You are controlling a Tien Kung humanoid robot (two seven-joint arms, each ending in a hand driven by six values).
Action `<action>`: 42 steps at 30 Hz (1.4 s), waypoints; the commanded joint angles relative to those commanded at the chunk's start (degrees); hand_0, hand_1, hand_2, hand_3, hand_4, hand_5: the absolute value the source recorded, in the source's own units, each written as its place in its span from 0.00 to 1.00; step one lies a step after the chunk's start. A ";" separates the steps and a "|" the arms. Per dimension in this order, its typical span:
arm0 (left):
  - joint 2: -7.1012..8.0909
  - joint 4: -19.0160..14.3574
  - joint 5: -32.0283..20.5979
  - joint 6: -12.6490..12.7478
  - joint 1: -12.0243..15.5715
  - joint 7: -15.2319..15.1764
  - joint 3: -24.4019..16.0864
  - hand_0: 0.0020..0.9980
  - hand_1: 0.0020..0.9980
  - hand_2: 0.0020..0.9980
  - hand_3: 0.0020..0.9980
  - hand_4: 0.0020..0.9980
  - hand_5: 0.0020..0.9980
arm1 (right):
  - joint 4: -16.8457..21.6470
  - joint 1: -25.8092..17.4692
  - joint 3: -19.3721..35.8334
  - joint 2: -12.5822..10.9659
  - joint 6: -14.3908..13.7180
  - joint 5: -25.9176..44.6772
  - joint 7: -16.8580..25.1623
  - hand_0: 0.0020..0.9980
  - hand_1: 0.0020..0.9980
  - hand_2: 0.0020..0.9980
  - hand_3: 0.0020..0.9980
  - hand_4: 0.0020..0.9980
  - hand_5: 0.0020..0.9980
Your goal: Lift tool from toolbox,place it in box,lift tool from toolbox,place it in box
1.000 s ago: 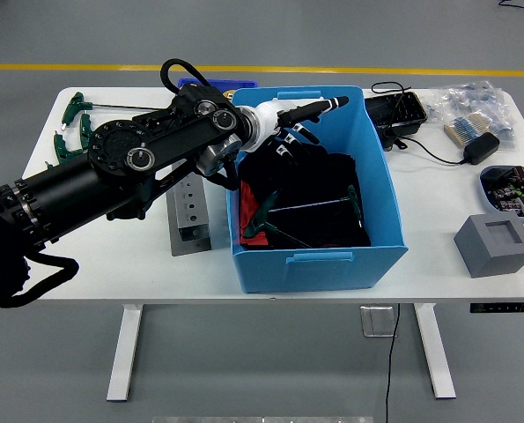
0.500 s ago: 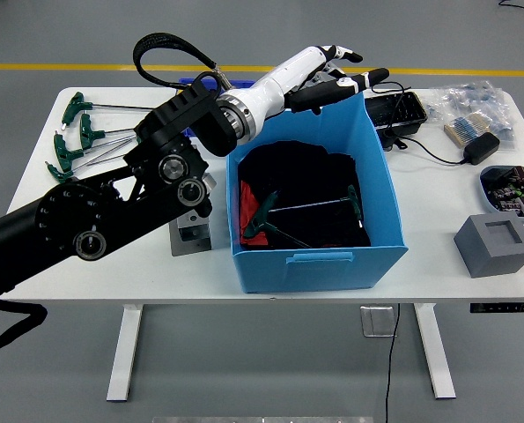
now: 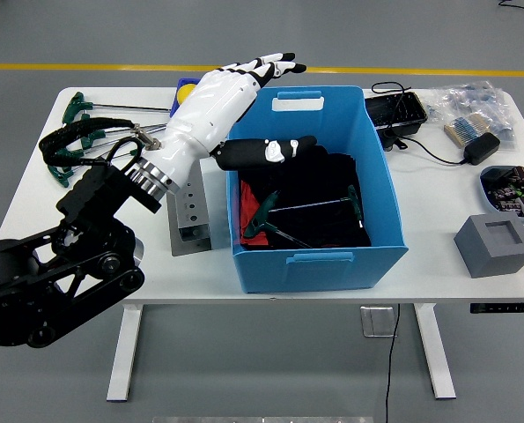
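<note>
My left hand is white with black fingertips. It hovers over the back left corner of the blue box, fingers stretched out and thumb pointing over the box, holding nothing. Inside the box, two green-handled T-shaped hex keys lie on black and red cloth. Several more green-handled hex keys lie on the table at the far left, partly hidden behind my arm. A blue and yellow container peeks out behind the hand. The right arm is out of view.
A grey metal block stands just left of the box. To the right are a black tray, a power adapter with its cable, bags of small parts, a round electronic device and a grey foam block.
My left hand has swung back and to the left, from above the box's rear rim to its back left corner. It stays open and empty. The tools in the box have not moved.
</note>
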 joint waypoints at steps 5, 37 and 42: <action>-1.47 3.49 1.13 1.42 4.21 -2.60 -1.90 1.00 1.00 1.00 0.97 0.86 0.63 | 0.03 0.07 -0.31 -0.01 0.06 -0.08 0.03 0.68 0.65 0.72 0.56 0.76 0.70; -10.99 19.07 -13.70 7.94 18.88 -13.31 -24.89 0.98 1.00 1.00 1.00 0.84 0.57 | 0.34 -0.10 -0.22 -0.30 0.36 -1.21 0.07 0.68 0.65 0.72 0.56 0.76 0.70; -11.39 18.59 -23.69 9.87 20.78 -20.91 -27.47 0.84 0.88 1.00 0.90 0.83 0.57 | 0.36 -0.20 -0.37 -0.24 0.30 -1.28 0.08 0.68 0.65 0.72 0.56 0.76 0.70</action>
